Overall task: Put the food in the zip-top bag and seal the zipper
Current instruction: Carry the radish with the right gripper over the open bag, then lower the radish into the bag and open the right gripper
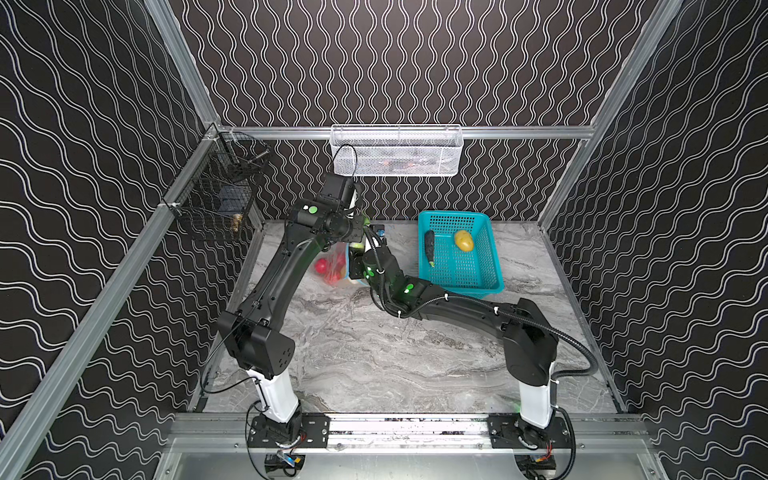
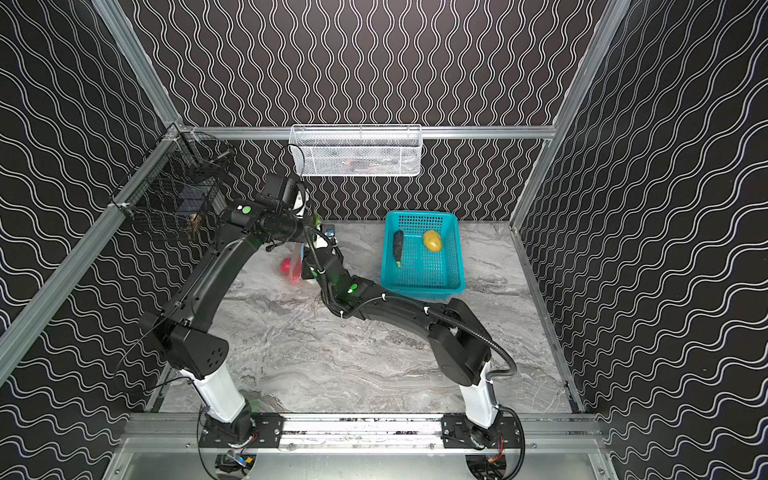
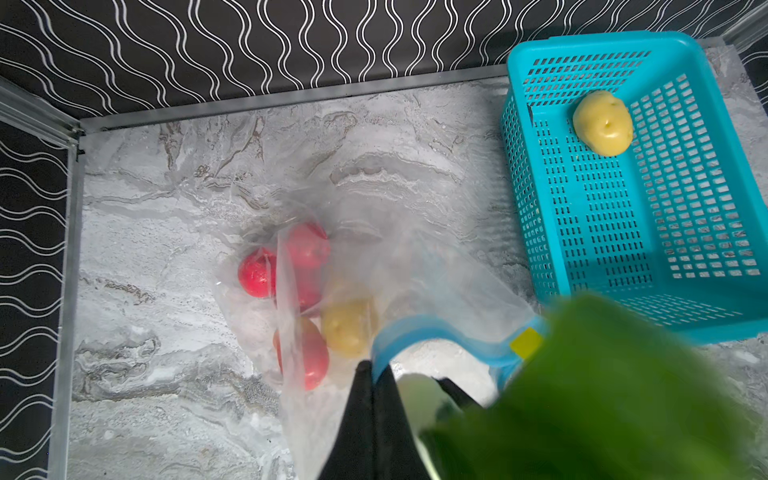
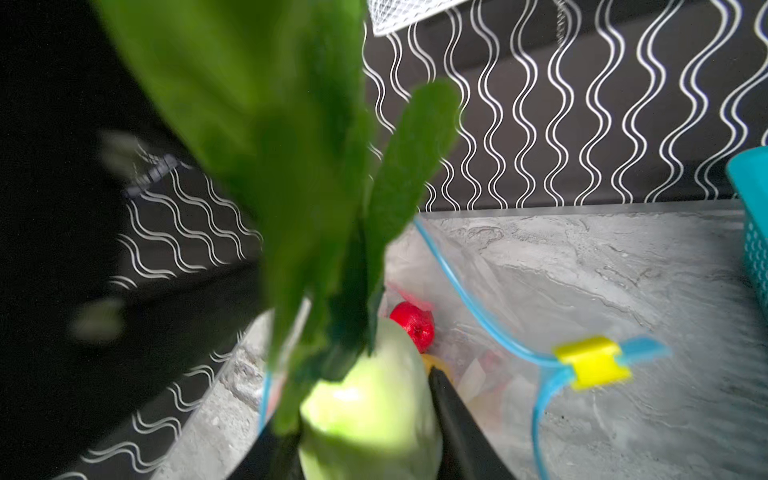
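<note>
Pale-green leafy radish: clamped it in right jaws; pinched blue zipper of crumpled clear zip-top bag with shut left jaws

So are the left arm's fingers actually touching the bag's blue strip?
Touching. In the left wrist view the fingers of the left gripper are shut on the zipper. The blue strip of the zip-top bag curves down in between their tips.

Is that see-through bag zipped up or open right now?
Open. On the bag, the blue zipper lips arch apart, the left pincer pinching one lip; the yellow slider sits at the strip's end.
</note>
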### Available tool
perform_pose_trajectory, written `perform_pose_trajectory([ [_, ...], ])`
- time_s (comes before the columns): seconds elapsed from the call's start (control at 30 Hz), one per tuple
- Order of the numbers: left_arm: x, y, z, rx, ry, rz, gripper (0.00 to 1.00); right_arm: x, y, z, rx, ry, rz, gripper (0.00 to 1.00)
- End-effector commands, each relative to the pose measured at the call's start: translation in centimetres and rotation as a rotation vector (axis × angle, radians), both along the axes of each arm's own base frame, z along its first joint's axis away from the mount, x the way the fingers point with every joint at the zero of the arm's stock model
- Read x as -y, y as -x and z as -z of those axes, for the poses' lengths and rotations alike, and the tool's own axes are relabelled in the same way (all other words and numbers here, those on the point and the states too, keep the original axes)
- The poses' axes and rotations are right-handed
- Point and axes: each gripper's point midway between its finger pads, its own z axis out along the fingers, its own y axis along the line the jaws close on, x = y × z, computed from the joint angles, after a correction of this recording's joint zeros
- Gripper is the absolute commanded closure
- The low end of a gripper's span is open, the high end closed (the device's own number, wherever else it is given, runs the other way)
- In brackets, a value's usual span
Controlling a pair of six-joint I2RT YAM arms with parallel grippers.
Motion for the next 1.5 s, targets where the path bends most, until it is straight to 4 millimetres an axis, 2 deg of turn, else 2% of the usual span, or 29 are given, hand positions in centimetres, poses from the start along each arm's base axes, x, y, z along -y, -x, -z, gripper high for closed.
perform_pose_trajectory([
  [0.0,-0.3,0.0,-1.2,0.038,-0.003,-0.002,1.00,-0.8,0.0,0.8,-0.008,0.035,-0.033,0.63],
  [0.27,-0.4,0.4,-2.2,0.062,0.004,0.004,1.00,-2.0,-0.4,2.9,-0.037,0.098,-0.066,0.62],
  [0.43,-0.5,0.5,-2.6,0.070,0.007,0.002,1.00,-2.5,-1.4,4.9,-0.094,0.133,-0.083,0.62],
  [0.77,-0.3,0.6,-3.3,0.082,0.025,0.011,1.00,-0.3,-5.0,9.0,-0.285,0.182,0.014,0.62],
  [0.87,-0.1,0.6,-3.3,0.080,0.033,0.022,1.00,0.0,-5.9,9.3,-0.326,0.187,0.022,0.62],
  [0.97,0.2,0.6,-3.0,0.071,0.041,0.034,1.00,-0.6,-6.2,8.4,-0.325,0.186,-0.010,0.60],
  [1.1,0.4,0.5,-2.8,0.065,0.042,0.039,1.00,-1.5,-6.0,7.8,-0.333,0.176,-0.059,0.50],
  [1.17,0.5,0.4,-2.5,0.059,0.045,0.042,1.00,-2.2,-5.4,7.2,-0.328,0.151,-0.116,0.39],
  [1.27,0.5,0.4,-2.1,0.051,0.042,0.043,1.00,-3.0,-4.3,5.4,-0.300,0.095,-0.196,0.21],
  [1.47,0.6,0.1,-1.3,0.038,0.032,0.040,1.00,-3.4,-2.8,1.7,-0.252,0.002,-0.279,0.11],
])
